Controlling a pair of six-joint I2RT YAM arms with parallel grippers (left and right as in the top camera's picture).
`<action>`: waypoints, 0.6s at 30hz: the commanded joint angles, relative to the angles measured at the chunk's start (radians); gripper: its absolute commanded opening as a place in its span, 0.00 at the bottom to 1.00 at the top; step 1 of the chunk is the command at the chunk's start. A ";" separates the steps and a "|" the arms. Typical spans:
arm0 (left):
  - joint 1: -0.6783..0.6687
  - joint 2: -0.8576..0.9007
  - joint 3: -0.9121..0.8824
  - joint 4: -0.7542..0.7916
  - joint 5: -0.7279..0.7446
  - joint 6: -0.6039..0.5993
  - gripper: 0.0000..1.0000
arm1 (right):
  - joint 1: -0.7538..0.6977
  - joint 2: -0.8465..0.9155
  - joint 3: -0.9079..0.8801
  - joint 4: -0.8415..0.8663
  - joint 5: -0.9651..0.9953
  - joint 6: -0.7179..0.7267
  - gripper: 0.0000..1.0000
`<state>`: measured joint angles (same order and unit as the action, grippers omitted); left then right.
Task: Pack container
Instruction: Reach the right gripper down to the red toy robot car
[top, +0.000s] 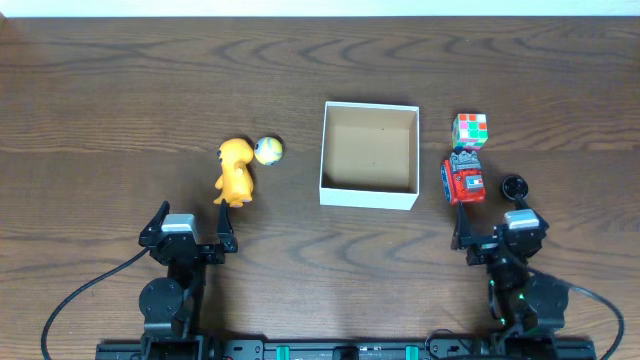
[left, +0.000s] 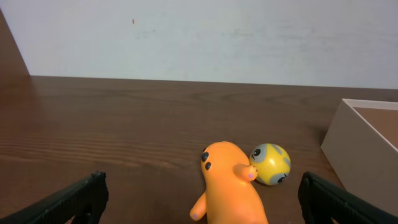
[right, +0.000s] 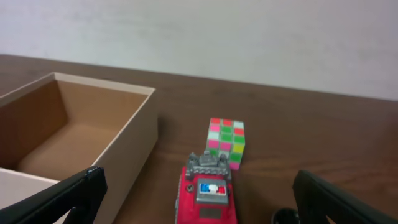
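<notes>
Container: middle of the surface, upright, top open.
Inside: bare brown floor only.
Left of container: orange toy lying down, yellow ball against its head.
Right of container: colour cube, red toy truck just beside it.
Left tool: spread apart, holding nothing.
Right tool: spread apart, holding nothing.

Square white cardboard container, low thin walls, brown inside, open top, empty, upright mid-table
</notes>
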<state>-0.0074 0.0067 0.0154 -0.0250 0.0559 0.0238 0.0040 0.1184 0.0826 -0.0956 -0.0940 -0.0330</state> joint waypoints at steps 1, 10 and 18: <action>0.005 0.000 -0.011 -0.045 -0.015 0.010 0.98 | -0.006 0.113 0.153 -0.023 0.053 0.021 0.99; 0.005 0.000 -0.011 -0.045 -0.015 0.010 0.98 | -0.006 0.658 0.746 -0.400 0.089 0.021 0.99; 0.005 0.000 -0.011 -0.045 -0.015 0.010 0.98 | -0.006 1.001 1.075 -0.622 0.029 0.021 0.99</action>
<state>-0.0074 0.0067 0.0185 -0.0288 0.0525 0.0269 0.0040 1.0622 1.1088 -0.6998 -0.0364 -0.0254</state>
